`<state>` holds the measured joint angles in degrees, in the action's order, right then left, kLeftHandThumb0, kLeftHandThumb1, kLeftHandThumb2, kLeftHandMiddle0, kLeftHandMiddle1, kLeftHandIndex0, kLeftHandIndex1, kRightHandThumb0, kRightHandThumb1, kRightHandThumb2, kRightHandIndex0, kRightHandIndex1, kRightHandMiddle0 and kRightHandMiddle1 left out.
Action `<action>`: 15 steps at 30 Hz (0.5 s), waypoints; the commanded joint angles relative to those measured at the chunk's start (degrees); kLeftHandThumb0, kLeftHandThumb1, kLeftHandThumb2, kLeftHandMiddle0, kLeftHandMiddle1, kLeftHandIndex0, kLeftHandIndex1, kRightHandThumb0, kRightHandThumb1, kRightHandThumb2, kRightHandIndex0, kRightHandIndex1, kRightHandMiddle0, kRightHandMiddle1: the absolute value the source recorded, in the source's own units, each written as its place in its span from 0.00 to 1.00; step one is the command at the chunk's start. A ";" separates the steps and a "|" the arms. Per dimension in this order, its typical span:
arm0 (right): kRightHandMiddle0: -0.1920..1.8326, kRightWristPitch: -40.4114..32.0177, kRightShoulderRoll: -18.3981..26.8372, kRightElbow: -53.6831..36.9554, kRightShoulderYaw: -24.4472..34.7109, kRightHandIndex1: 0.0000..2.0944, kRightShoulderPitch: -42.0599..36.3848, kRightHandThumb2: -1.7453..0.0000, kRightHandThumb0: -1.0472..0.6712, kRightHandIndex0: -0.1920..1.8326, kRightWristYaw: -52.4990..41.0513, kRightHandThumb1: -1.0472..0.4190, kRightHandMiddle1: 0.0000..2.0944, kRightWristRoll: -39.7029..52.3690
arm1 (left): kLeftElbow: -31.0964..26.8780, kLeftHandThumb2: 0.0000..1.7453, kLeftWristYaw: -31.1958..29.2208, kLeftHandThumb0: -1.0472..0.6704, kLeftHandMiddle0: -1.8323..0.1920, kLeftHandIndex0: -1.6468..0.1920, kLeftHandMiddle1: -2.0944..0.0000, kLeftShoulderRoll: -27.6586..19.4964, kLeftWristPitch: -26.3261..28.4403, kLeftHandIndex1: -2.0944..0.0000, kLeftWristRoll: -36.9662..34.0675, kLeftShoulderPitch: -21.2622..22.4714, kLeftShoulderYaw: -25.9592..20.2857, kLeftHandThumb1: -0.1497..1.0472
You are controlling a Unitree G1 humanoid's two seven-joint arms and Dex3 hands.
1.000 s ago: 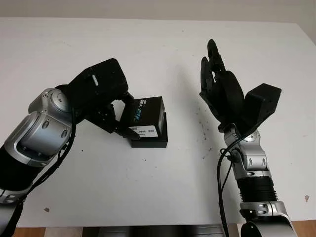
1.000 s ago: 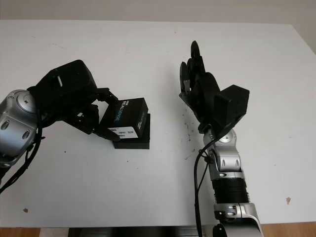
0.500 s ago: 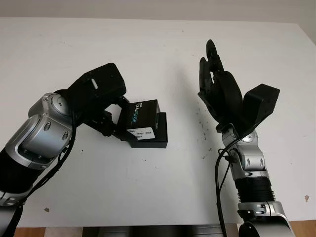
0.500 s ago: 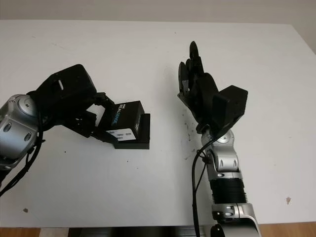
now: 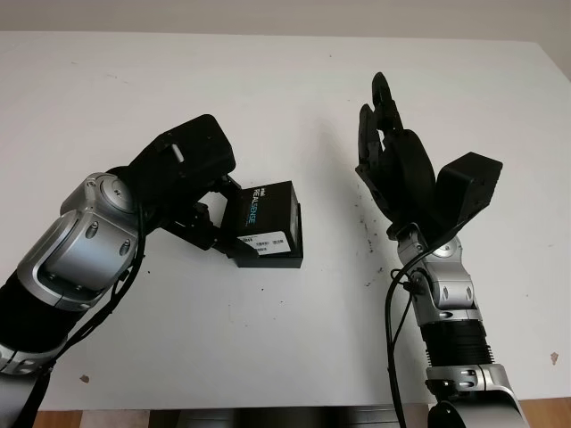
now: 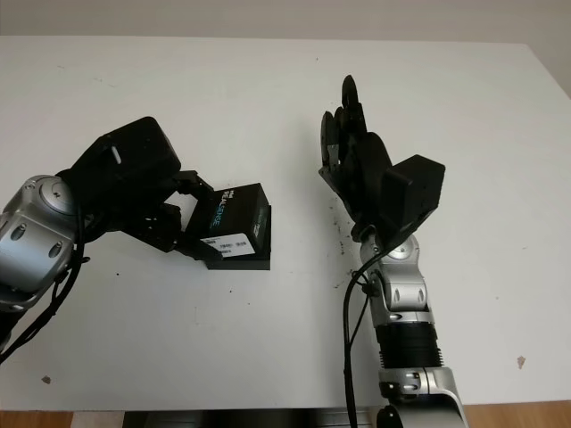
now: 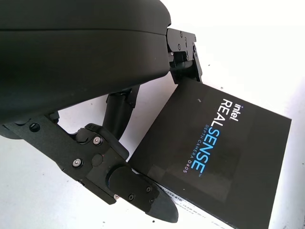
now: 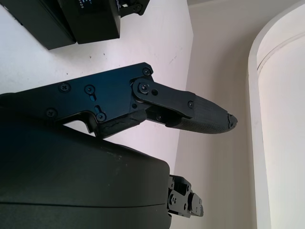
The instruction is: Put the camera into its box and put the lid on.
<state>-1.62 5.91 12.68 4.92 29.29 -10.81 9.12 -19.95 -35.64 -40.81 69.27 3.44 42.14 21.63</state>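
Observation:
A black lid (image 5: 268, 217) printed "Intel RealSense" (image 7: 214, 148) sits tilted over the black box base (image 5: 284, 259) near the middle of the white table. My left hand (image 5: 219, 225) is at the lid's left side, shut on it. One of its fingers (image 7: 183, 59) touches a lid corner and another (image 7: 125, 183) lies along the near edge. The lid hides the inside of the box. My right hand (image 5: 393, 169) is open and raised upright to the right of the box, well apart from it.
The white table (image 5: 268, 89) stretches wide behind and to both sides of the box. A trail of small dark specks (image 5: 368, 239) lies on it between the box and my right arm. The table's front edge runs along the bottom.
My left hand drew the lid slightly left, then carried it back right, so it covers more of the base now. The right hand has barely moved.

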 commanded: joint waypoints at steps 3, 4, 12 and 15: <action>0.00 0.51 -0.37 -0.74 0.04 0.00 -0.37 0.61 0.22 0.00 -0.16 0.00 0.00 0.43 | -1.23 0.14 0.47 0.41 0.66 0.73 0.00 1.00 -0.72 0.01 -0.80 -0.67 0.89 1.00; 0.00 0.27 -0.41 -0.86 0.02 0.00 -0.38 0.61 0.22 0.00 -0.04 0.00 0.00 0.43 | -1.24 0.13 0.60 0.41 0.66 0.74 0.00 1.19 -0.99 0.02 -0.94 -0.82 0.84 1.00; 0.00 0.02 -0.42 -0.92 -0.03 0.00 -0.39 0.60 0.22 0.00 0.31 0.00 0.00 0.46 | -2.03 0.12 1.40 0.36 0.66 0.75 0.00 2.21 0.73 0.09 -2.58 -1.09 1.08 1.00; 0.00 0.26 -0.45 -0.71 0.04 0.00 -0.39 0.61 0.22 0.00 0.24 0.00 0.00 0.53 | -3.53 0.14 0.55 0.32 0.91 0.91 0.06 0.96 1.67 0.06 -2.68 -0.14 3.43 1.00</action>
<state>-1.64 5.51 12.68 4.92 29.29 -10.44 9.56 -21.68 -34.09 -40.17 70.54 1.70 41.94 22.91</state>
